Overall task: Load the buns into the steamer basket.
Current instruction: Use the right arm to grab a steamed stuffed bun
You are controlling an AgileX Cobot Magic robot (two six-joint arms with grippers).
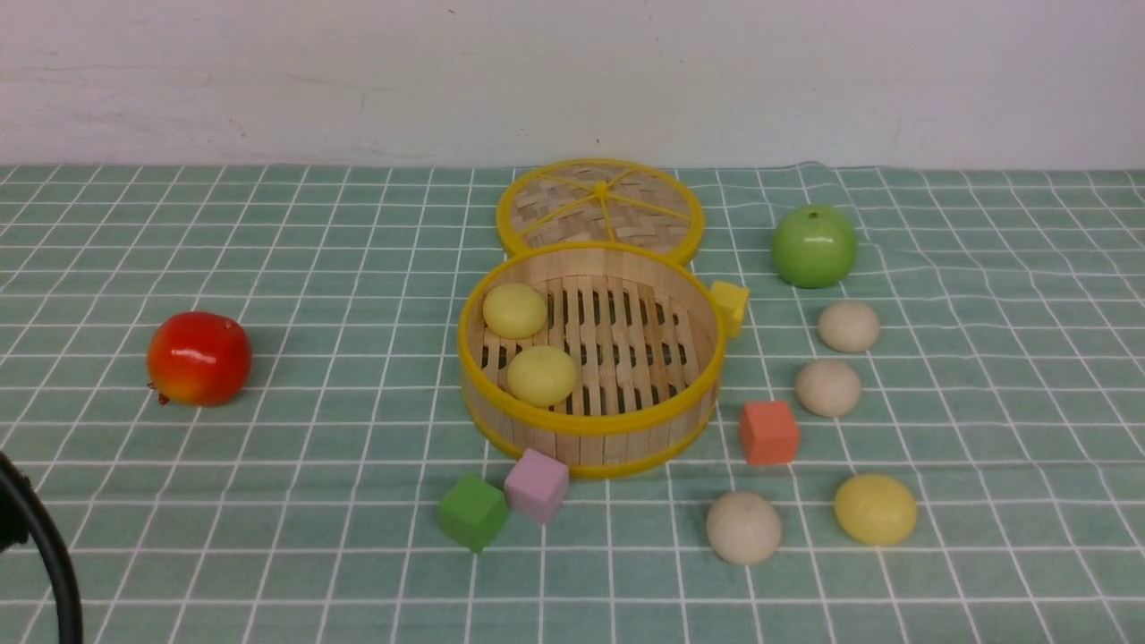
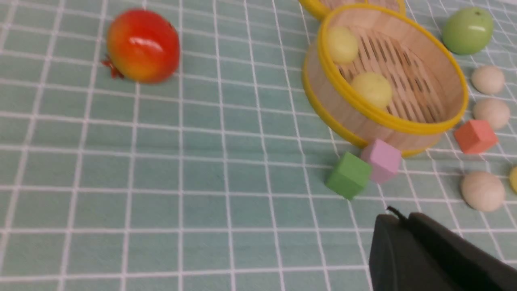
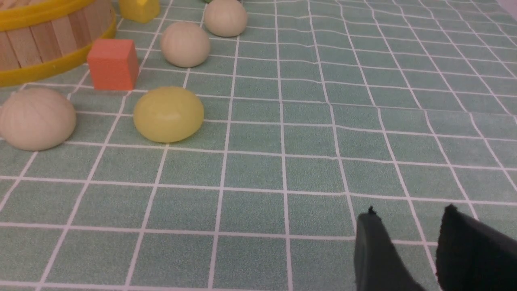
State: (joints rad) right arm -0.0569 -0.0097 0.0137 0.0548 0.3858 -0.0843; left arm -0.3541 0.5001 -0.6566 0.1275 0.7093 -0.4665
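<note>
Two yellow buns (image 1: 514, 310) already inside steamer basket (image 1: 586, 427), against its left wall. Four left out on table (image 1: 268, 501), all right of basket: three cream buns (image 1: 828, 387), one last yellow bun (image 1: 875, 509). Left claw (image 2: 398, 216) pinched together, empty. Right claw (image 3: 408, 212) apart, empty. Seems between picks. Likely next: right claw straddles last yellow bun and squeezes gently, since round thing may roll.

A woven bamboo lid with a yellow rim (image 1: 599, 207) is laid on the green-checked worktop cloth (image 1: 268, 268). A glossy green apple (image 1: 814, 246) is seen to the lid's right, a red fruit (image 1: 199, 358) well to its left. Nearer than the lid, a yellow foam cube (image 1: 730, 306) and an orange foam cube (image 1: 768, 432) are set rightward, a pink foam cube (image 1: 537, 485) and a green foam cube (image 1: 471, 512) leftward.
</note>
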